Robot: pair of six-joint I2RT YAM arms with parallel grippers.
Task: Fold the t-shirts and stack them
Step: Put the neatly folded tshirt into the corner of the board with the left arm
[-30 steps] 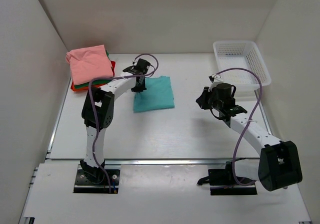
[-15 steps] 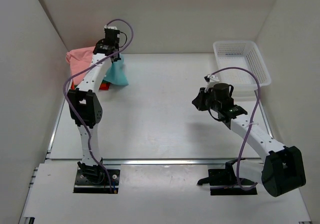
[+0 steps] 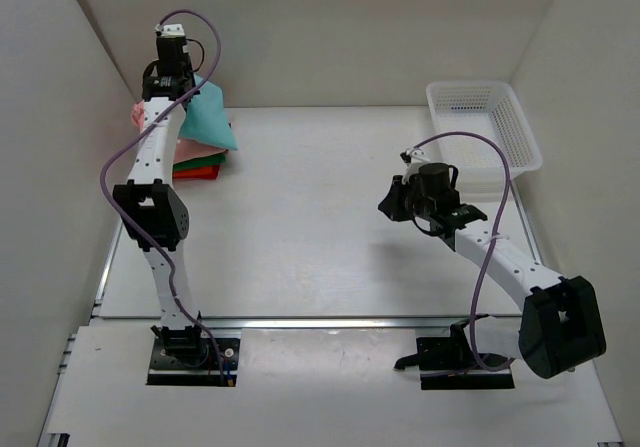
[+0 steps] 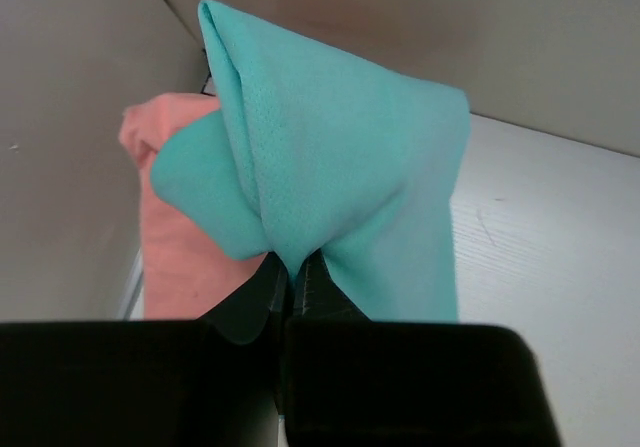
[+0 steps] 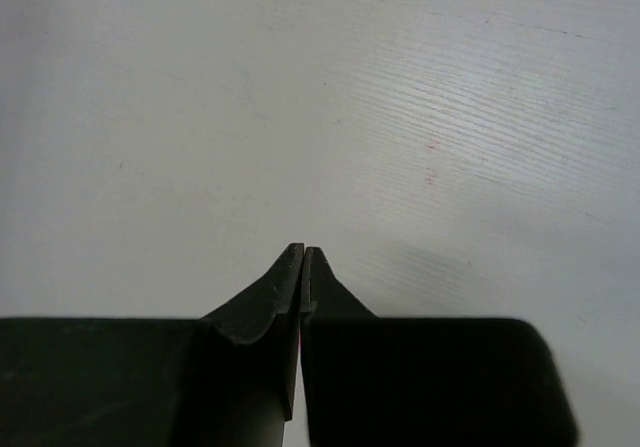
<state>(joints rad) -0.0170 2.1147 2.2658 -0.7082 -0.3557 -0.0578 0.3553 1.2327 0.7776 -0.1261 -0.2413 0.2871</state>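
A folded teal t-shirt [image 3: 207,122] [image 4: 340,177] hangs in the air at the back left, pinched at one edge by my left gripper [image 3: 178,95] [image 4: 292,272], which is shut on it. Beneath and behind it lies the stack of folded t-shirts: salmon-pink [image 3: 138,115] [image 4: 175,237] on top, green [image 3: 196,166] below, red-orange [image 3: 203,173] at the bottom. The teal shirt hides most of the stack. My right gripper [image 3: 388,203] [image 5: 303,257] hovers over the bare table right of centre, shut on nothing.
A white mesh basket [image 3: 484,125] stands at the back right corner. White walls close in the table on the left, back and right; the left arm reaches close to the back left corner.
My left gripper has carried the teal t-shirt up from the table's middle, back and left, until it hangs over the stack. The right arm has shifted slightly left.
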